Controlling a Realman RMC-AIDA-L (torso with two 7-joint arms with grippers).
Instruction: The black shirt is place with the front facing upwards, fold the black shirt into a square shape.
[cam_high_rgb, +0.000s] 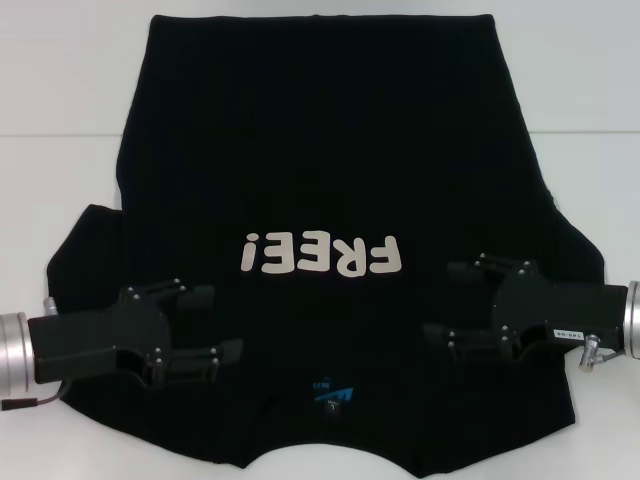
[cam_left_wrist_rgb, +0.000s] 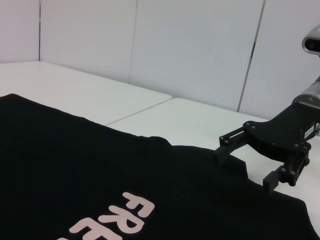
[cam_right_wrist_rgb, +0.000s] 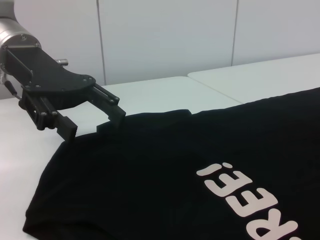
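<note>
The black shirt (cam_high_rgb: 320, 190) is spread flat, front up, over most of the white table (cam_high_rgb: 60, 90), with its collar end toward the robot and its hem at the far side. The off-white "FREE!" print (cam_high_rgb: 322, 254) is seen upside down from the head view, and a small blue neck label (cam_high_rgb: 327, 387) lies below it near the collar. The sleeves are spread out to both sides, and the near edge of the cloth lies just inside the head view at the bottom. Bare table is left along the far edge and on both sides of the hem, wider toward the far corners. A seam (cam_high_rgb: 35, 136) between two tabletops is seen crossing the surface. The left gripper (cam_high_rgb: 225, 322) is held over the shoulder area beside the left sleeve, its fingers (cam_high_rgb: 200, 295) spread apart with nothing between them. The right gripper (cam_high_rgb: 445, 300) is held over the opposite shoulder, likewise parted and grasping nothing; in the left wrist view its fingertips are seen just at the cloth. No containers are in view.
</note>
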